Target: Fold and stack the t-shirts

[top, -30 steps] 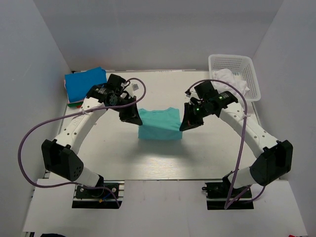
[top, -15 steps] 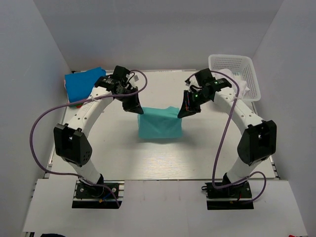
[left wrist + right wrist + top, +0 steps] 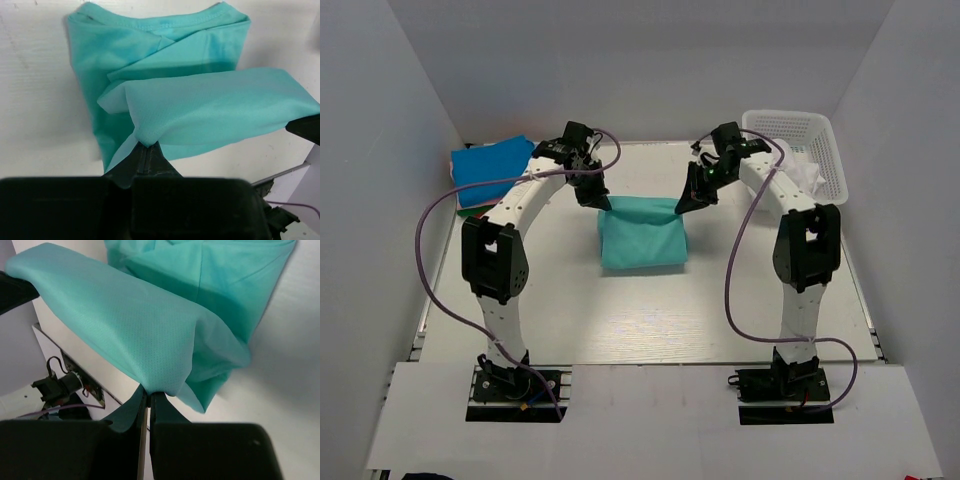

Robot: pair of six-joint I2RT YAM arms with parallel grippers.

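Got one teal-green t-shirt (image 3: 640,245) lying near the middle of the white table (image 3: 650,320), nudged a bit toward 12 o'clock. Half folded by the look of it: lower layers flat on the tabletop, top layer lifted off them along the 12 o'clock edge and pulled into a fairly taut band from corner to corner. Hanging clear of the layers underneath in both wrist views, with a shadowed gap below it. Can also make out a stitched hem on the flat part in the left wrist view, at the end away from the camera.

Pinched at the shirt's 11 o'clock corner by the left gripper (image 3: 599,199), clamped right down on a tuck of the teal cloth, with nothing but fabric in the bite. Same story at the 1 o'clock corner with the right gripper (image 3: 684,201): squeezed narrow on the shirt's edge, cloth bunching out just past the tips. Both tilted inward toward each other.

Further out, at 10 o'clock on the table, a bright blue t-shirt (image 3: 488,170) folded on top of a small pile, with slivers of other colours peeking out beneath, too small to call. Over at 2 o'clock, a white plastic lattice basket (image 3: 800,135) with some white cloth (image 3: 807,172) bundled inside. Well apart from the teal shirt, both of them.
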